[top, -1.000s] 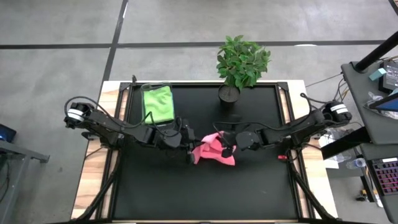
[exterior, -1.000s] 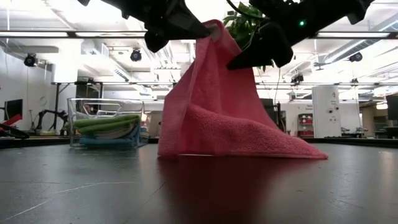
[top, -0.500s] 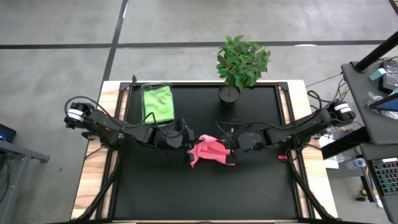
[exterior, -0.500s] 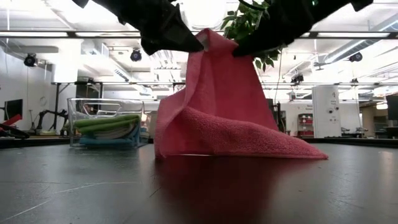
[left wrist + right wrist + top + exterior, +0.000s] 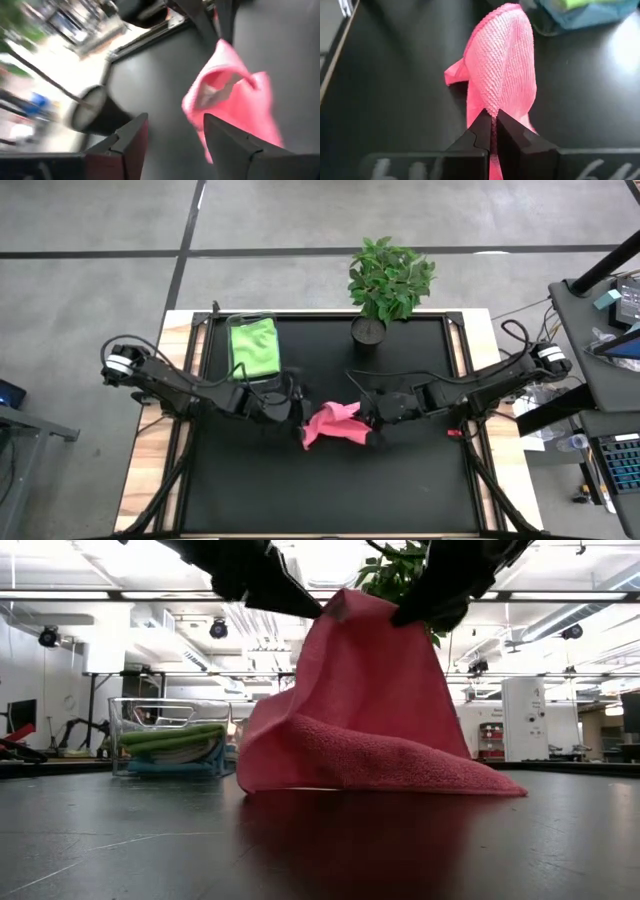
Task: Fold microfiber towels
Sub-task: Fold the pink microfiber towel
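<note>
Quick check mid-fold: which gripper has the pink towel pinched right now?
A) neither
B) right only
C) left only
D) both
B. In the right wrist view the right gripper has its fingers shut on an edge of the pink towel, while the left wrist view shows the left gripper open with the towel lying clear beyond its fingers.

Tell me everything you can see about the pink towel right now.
The pink towel is a soft, nubby microfiber cloth, crumpled near the middle of the black table. Its top is lifted into a peak while its lower folds rest on the table. The right claw is shut on its edge; the left claw stands open beside it.
</note>
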You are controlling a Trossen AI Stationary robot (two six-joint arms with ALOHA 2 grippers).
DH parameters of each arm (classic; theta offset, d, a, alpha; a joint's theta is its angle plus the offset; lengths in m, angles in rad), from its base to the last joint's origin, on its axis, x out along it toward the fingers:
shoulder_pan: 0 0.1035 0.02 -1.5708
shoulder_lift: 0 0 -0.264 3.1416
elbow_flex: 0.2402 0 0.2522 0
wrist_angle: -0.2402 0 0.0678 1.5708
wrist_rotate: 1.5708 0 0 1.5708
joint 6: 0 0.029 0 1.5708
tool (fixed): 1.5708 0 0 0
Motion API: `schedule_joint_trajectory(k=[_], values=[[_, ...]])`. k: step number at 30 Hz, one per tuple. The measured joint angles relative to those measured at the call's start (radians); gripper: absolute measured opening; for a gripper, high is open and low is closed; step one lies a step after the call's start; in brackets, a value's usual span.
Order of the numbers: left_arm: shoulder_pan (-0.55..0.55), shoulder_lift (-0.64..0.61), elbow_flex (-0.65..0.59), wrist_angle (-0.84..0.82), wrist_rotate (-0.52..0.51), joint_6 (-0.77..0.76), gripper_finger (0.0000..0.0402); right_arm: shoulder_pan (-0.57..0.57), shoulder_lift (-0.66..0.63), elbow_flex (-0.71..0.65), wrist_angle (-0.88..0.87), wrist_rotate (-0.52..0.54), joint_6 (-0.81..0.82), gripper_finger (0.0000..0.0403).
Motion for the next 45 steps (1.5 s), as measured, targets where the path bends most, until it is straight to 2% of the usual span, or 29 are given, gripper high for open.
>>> schedule_joint_trajectory(k=[3,5,7,12,14,18,22,26,33,35,38,45], values=[[-0.015,0.000,0.000,0.002,-0.124,0.140,0.0187,-0.025,0.000,0.005,-0.011,-0.021,0.097,0.0009],[-0.022,0.000,0.001,0.002,-0.167,0.185,0.0189,-0.051,0.000,0.006,-0.023,-0.073,0.136,0.0009],[-0.032,0.000,0.006,0.028,-0.163,0.206,0.0189,-0.081,0.000,0.001,-0.024,-0.128,0.166,0.0009],[-0.060,0.017,0.003,0.151,0.004,0.256,0.0189,-0.165,0.000,-0.007,-0.022,-0.279,0.218,0.0009],[-0.063,0.045,0.003,0.162,0.029,0.257,0.0189,-0.197,0.000,-0.007,-0.006,-0.351,0.239,0.0009],[-0.071,0.113,0.006,0.209,0.014,0.305,0.0189,-0.249,0.001,-0.007,0.035,-0.512,0.284,0.0009],[-0.085,0.168,0.005,0.308,-0.121,0.419,0.0190,-0.275,0.007,-0.007,0.050,-0.655,0.354,0.0009],[-0.089,0.186,0.005,0.323,-0.156,0.514,0.0190,-0.279,0.007,-0.007,0.051,-0.709,0.393,0.0009],[-0.093,0.187,0.006,0.379,-0.125,0.512,0.0186,-0.279,0.008,-0.007,0.054,-0.707,0.408,0.0009],[-0.094,0.187,0.008,0.379,-0.071,0.512,0.0175,-0.281,0.009,-0.007,0.057,-0.704,0.407,0.0009],[-0.095,0.187,0.008,0.369,-0.068,0.512,0.0142,-0.281,0.009,-0.007,0.058,-0.704,0.407,0.0009],[-0.083,0.186,0.008,0.368,-0.070,0.509,0.0013,-0.279,0.009,-0.007,0.058,-0.704,0.407,0.0008]])
